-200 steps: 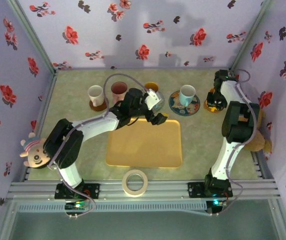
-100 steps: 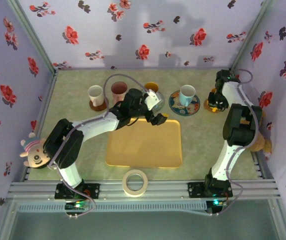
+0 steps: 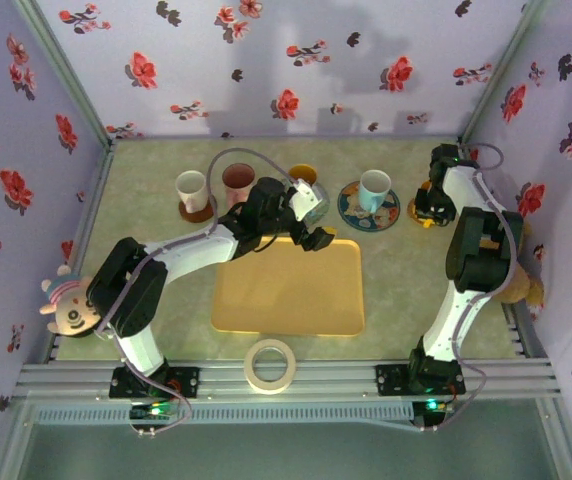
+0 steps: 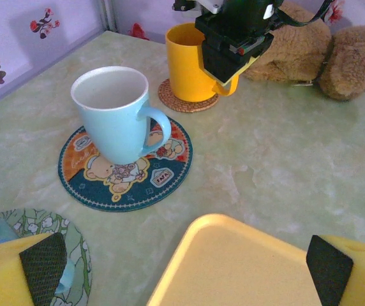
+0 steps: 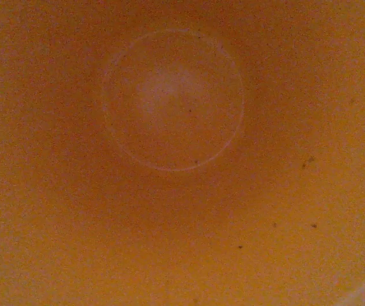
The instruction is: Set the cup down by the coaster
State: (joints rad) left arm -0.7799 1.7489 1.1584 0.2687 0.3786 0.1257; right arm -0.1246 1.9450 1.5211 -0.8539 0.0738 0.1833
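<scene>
Green marbled table (image 3: 146, 175), floral lilac walls (image 3: 266, 70), left tool (image 4: 186, 271) agape, right tool (image 4: 226, 62) clamping yellow cup (image 4: 184, 67)

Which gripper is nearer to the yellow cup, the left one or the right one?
Right. The right gripper is at the yellow cup, on its handle side. The left gripper is well away, over the tray edge, with the blue cup roughly between.

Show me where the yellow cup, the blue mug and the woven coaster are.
yellow cup (image 4: 181, 67), left wrist view, on its outer wall.
blue mug (image 4: 119, 127), left wrist view, on its side wall.
woven coaster (image 4: 184, 106), left wrist view, on its exposed front edge.
</scene>
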